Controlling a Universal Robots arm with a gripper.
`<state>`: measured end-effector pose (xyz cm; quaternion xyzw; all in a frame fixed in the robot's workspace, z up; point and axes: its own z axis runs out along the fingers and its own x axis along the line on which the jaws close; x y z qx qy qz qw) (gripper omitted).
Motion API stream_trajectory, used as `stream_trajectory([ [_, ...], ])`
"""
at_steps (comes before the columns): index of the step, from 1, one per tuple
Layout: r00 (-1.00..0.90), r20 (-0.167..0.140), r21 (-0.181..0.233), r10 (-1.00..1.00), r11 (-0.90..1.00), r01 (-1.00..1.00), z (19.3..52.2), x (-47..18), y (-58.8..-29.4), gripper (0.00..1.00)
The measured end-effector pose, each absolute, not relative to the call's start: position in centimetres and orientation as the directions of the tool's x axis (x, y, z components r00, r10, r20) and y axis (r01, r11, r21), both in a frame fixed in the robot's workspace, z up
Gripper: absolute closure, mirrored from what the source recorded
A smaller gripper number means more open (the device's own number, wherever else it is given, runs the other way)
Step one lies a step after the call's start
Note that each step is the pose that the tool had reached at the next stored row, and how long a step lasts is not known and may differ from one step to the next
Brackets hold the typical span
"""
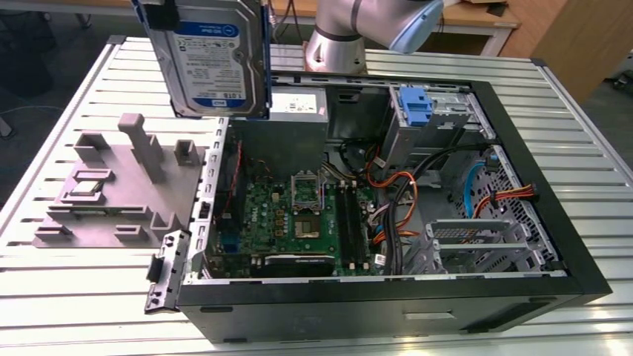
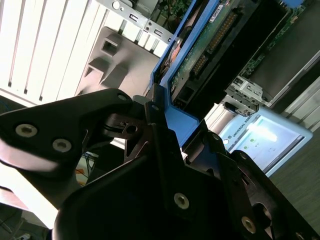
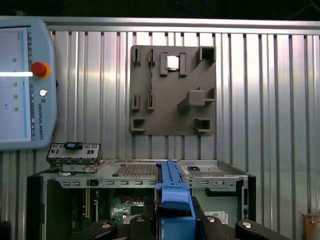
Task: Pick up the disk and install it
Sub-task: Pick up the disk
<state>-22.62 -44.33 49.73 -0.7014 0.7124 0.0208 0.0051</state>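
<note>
Robot lab: slatted metal bench [image 1: 79, 297], teach pendant [image 3: 25, 85], opened computer case [image 1: 396, 315].

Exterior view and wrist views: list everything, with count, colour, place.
table: one, silver, slatted.
disk: one, silver-grey in blue carrier, held aloft at the exterior view's upper left.
computer case: one, black, open, on the table.
motherboard: one, green, inside the case.
caddy: one, blue, inside the case.
fixture plate: one, grey, on the table beside the case.
teach pendant: one, light blue-grey, on the table.
arm: one, silver, behind the case.
end effector: one, black, shut on the disk.
</note>
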Motion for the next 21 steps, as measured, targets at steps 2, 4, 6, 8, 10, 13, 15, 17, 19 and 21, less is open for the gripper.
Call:
stream_trajectory([
  [2, -0.016, -0.036, 0.022, -0.999, 0.015, -1.000, 49.7, -22.4, -44.4, 0.63],
  [4, -0.016, -0.036, 0.022, -0.999, 0.015, -1.000, 49.7, -22.2, -44.5, 0.63],
  [6, -0.016, -0.036, 0.022, -0.999, 0.015, -1.000, 49.7, -22.0, -44.6, 0.63],
  [8, -0.016, -0.036, 0.022, -0.999, 0.015, -1.000, 49.7, -21.8, -44.6, 0.63],
  [10, -0.016, -0.036, 0.022, -0.999, 0.015, -1.000, 49.7, -21.7, -44.7, 0.63],
  [13, -0.016, -0.036, 0.022, -0.999, 0.015, -1.000, 49.6, -21.7, -45.2, 0.63],
  [15, -0.016, -0.037, 0.022, -0.999, 0.015, -1.000, 49.6, -21.7, -45.9, 0.63],
  [17, -0.016, -0.036, 0.022, -0.999, 0.015, -1.000, 49.6, -21.6, -46.5, 0.63],
  [19, -0.016, -0.037, 0.022, -0.999, 0.015, -1.000, 49.5, -21.2, -46.7, 0.63],
  [21, -0.016, -0.036, 0.022, -0.999, 0.015, -1.000, 49.4, -20.4, -46.7, 0.63],
])
